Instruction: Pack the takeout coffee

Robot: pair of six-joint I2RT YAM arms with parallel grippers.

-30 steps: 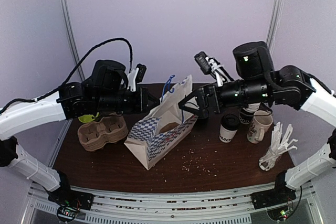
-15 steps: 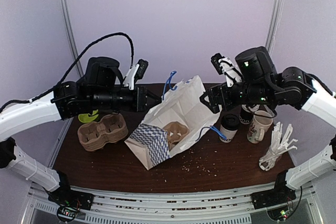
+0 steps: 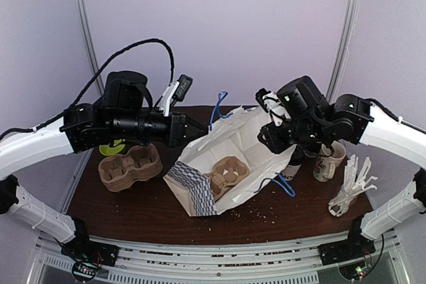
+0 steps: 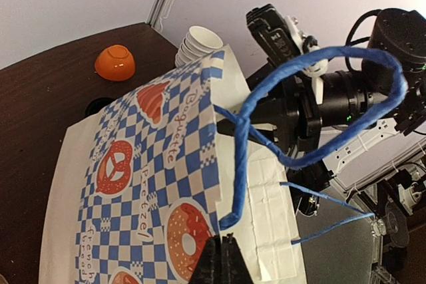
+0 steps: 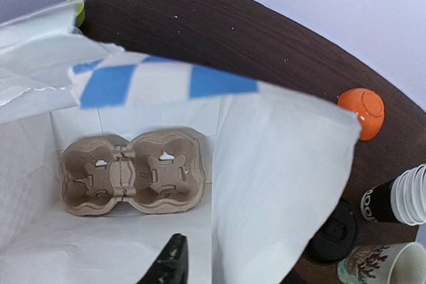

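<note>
The takeout coffee shows in the right wrist view only as its round black lid (image 5: 335,232), just outside the bag's right wall; in the top view my right arm partly hides it. The white paper bag (image 3: 234,139) with a blue checkered front lies open on the table, a brown cup carrier (image 3: 226,172) inside it. My left gripper (image 3: 200,129) is shut on the bag's left rim, at the foot of the blue handle (image 4: 246,131). My right gripper (image 3: 267,139) straddles the right wall. One finger (image 5: 172,259) shows inside, apart from the paper; the other is hidden.
A second cup carrier (image 3: 130,164) sits at the left of the table. A mug (image 3: 327,161), a stack of paper cups (image 5: 407,194) and white cutlery (image 3: 349,187) crowd the right side. An orange bowl (image 5: 361,108) sits at the back.
The bag's mouth has spread wide and the carrier inside now shows. My right gripper moved right and down along the right wall, its jaws narrowing. The left gripper kept its hold.
</note>
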